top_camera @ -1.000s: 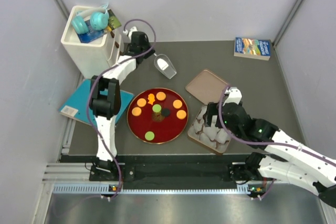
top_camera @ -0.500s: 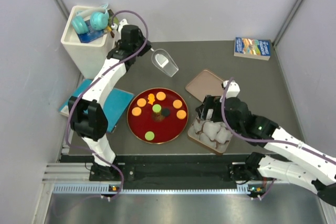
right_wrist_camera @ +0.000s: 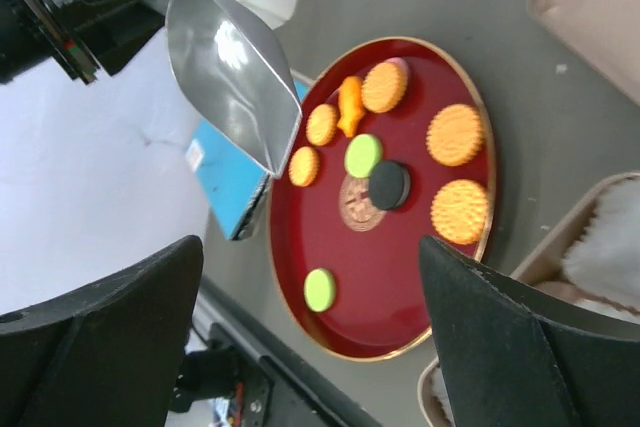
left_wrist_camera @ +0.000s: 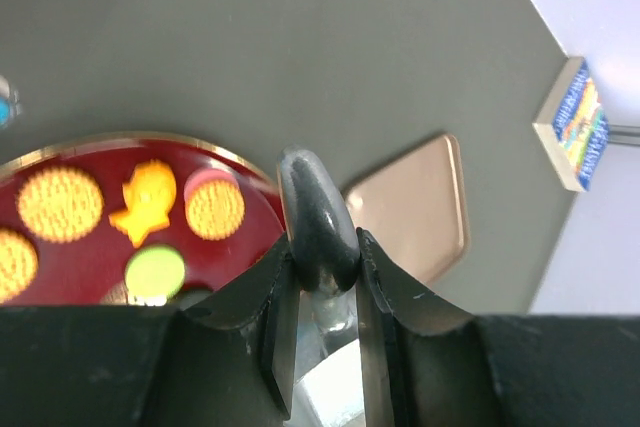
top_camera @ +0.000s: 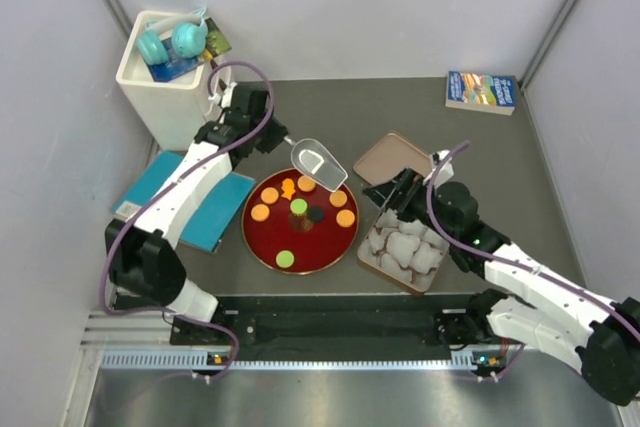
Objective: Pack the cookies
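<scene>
Cookies (top_camera: 345,217) all on the red plate (top_camera: 315,249), scoop (top_camera: 318,162) above its far rim.
Your left fingers (left_wrist_camera: 275,292) are clamped on the scoop's dark handle, and its shiny bowl hangs over the plate's far-right edge, just beside the orange cookies there; you cannot tell whether it touches them. The cookies, mostly orange with two green, one black and one brown, lie flat on the plate at the middle of the tabletop (top_camera: 400,107). Your right fingers (right_wrist_camera: 100,327) are spread wide apart over the far end of the white paper cups (top_camera: 405,245), near the tan lid (top_camera: 392,159).
</scene>
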Controlling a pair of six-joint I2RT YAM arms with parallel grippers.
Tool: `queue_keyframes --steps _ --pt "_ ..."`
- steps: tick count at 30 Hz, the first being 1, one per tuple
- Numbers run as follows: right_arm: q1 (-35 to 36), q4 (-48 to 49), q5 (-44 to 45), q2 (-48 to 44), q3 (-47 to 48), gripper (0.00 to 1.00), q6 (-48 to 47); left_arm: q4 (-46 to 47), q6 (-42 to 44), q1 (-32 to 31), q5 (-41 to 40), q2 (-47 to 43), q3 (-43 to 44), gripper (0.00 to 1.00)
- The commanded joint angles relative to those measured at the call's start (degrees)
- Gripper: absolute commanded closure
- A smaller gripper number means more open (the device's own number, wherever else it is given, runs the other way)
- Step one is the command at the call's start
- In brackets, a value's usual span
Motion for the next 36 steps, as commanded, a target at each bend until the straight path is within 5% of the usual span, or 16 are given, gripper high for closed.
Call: queue_keyframes --steps 1,9,17,21,26,32,36 --pt "-0.1 15.5 -7.1 2.6 -0.5 0.13 4.4 3.4 -7.3 -2.7 -1.1 -7.6 -4.3 1.0" --pt "1.8 23.6 -8.9 9.9 -0.5 0.17 6.6 7.0 -14.2 -10.7 -4.8 -7.4 -8.6 1.0" --pt "2.5 22.4 -8.4 13.3 1.4 0.22 5.5 7.7 -14.8 -11.9 -5.9 -7.8 -8.7 1.0" --pt "2.6 22.0 -8.2 13.9 1.8 0.41 5.3 7.7 -14.5 -11.9 -6.1 -8.6 -9.3 1.0" --pt "2.7 21.8 -6.6 14.4 1.6 0.52 5.2 8.5 -13.9 -11.9 -5.8 -9.7 -10.6 1.0" --pt "2.6 24.4 -5.2 16.8 1.7 0.89 5.2 9.5 -13.6 -12.1 -3.9 -10.7 -11.9 1.0" --pt "2.7 25.2 -5.0 19.6 3.4 1.0 4.9 9.5 -13.4 -13.3 -4.3 -11.4 -12.7 1.0"
